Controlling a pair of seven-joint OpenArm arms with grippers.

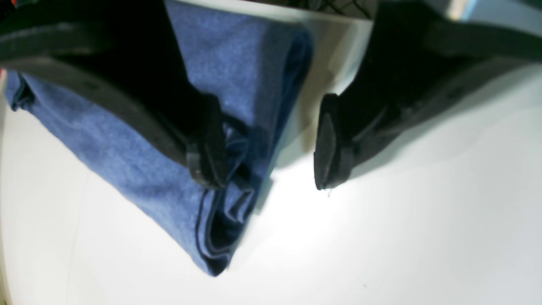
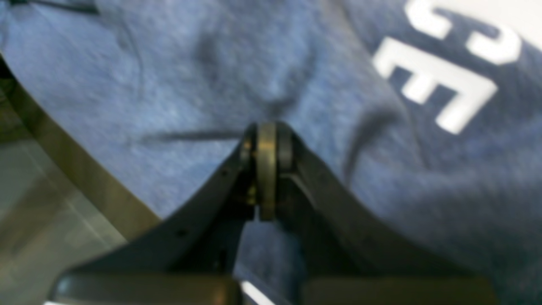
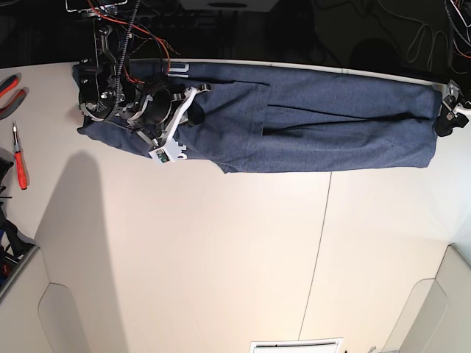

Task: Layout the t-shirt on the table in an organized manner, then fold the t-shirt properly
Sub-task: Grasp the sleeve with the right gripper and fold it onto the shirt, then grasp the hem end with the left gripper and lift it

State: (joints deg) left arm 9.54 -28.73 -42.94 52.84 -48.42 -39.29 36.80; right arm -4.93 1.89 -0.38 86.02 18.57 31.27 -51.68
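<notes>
The t-shirt (image 3: 309, 121) lies stretched in a long band along the far edge of the bench (image 3: 221, 257). The left gripper (image 1: 271, 152) is partly open at the shirt's folded end, holding nothing. The right gripper (image 2: 266, 169) is fully closed over the shirt's lettered end.

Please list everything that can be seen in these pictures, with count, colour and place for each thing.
t-shirt: one, heathered navy blue with white lettering, stretched in a long band along the far edge of the table.
table: one, off-white with a thin dark seam, filling most of the base view.
screwdriver: one, red handle, near the table's left edge in the base view.
pliers: one pair, red handles, far left corner of the base view.
cables: several, dark and red, behind the table.
left hand: one, black, open, at the shirt's end.
right hand: one, black, shut, over the lettered end of the shirt.
</notes>
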